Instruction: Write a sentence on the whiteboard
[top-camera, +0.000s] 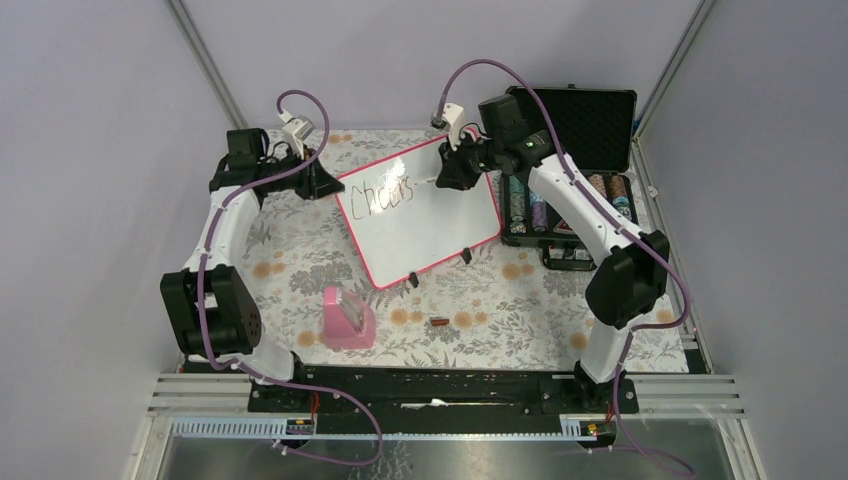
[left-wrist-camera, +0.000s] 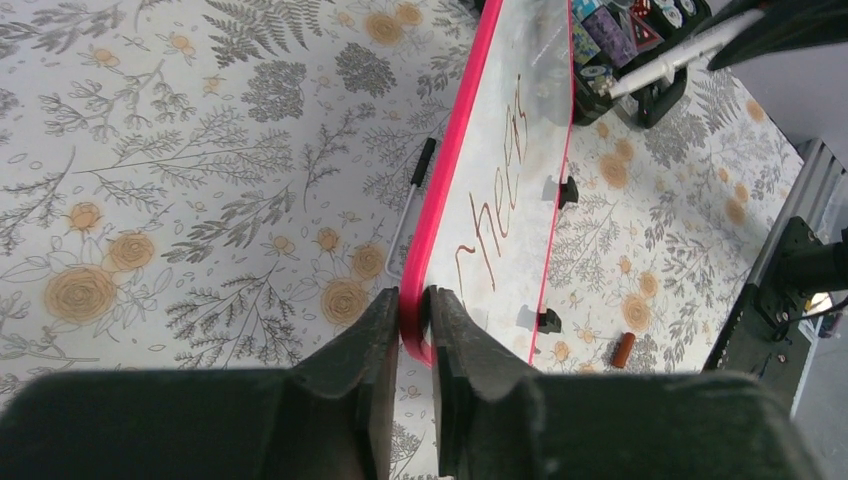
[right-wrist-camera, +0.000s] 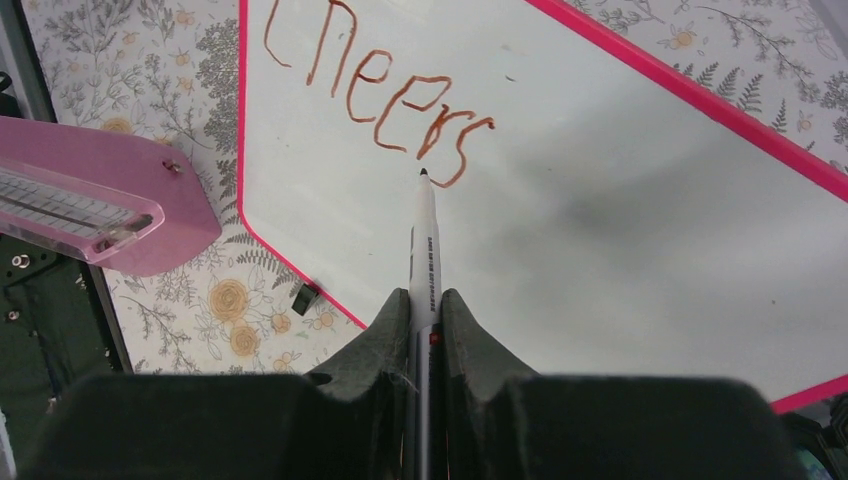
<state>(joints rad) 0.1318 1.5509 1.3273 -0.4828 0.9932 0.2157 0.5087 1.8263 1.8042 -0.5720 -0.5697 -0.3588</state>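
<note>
Your right hand (right-wrist-camera: 425, 305), clamped on the marker (right-wrist-camera: 424, 235), poises its tip at the foot of the last "s" of the sentence (right-wrist-camera: 385, 95); bare whiteboard (right-wrist-camera: 620, 200) lies toward frame right. Your left hand (left-wrist-camera: 410, 305) straddles the whiteboard's edge at frame bottom; gripping or slack, you cannot tell.

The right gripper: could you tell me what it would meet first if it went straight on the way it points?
Most likely the whiteboard: the marker in the right gripper leads, its tip at the last letter of the sentence. Whether it already touches is unclear.
</note>
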